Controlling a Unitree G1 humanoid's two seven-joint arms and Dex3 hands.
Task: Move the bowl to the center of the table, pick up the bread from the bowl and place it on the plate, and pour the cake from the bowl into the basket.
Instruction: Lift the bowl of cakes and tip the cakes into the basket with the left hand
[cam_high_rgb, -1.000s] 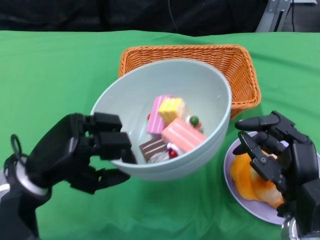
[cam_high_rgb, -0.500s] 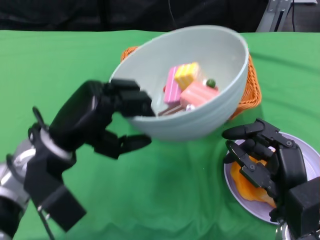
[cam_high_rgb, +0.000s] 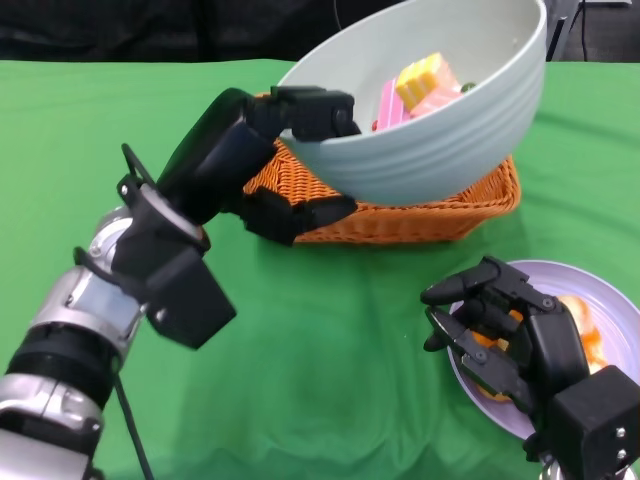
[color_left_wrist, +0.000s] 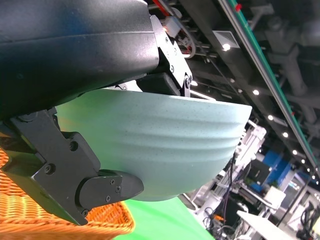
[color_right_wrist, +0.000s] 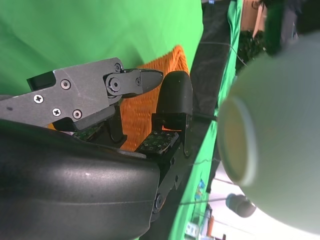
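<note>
Both hands visible: left hand (cam_high_rgb: 262, 160) fingers grasping bowl (cam_high_rgb: 450, 140) rim above basket (cam_high_rgb: 400, 215); right hand (cam_high_rgb: 520, 345) fingers curled closed over plate (cam_high_rgb: 610, 290).

Raised bowl (cam_high_rgb: 440, 120), gripped by left hand (cam_high_rgb: 270, 150), hangs over basket (cam_high_rgb: 400, 215), blocking access from above. Open green bench (cam_high_rgb: 330, 380) lies between left forearm and right hand (cam_high_rgb: 505, 335); plate (cam_high_rgb: 600, 290) sits beneath right hand.

Green table (cam_high_rgb: 330, 370): orange basket (cam_high_rgb: 420, 215) at back, plate (cam_high_rgb: 600, 285) front right.
</note>
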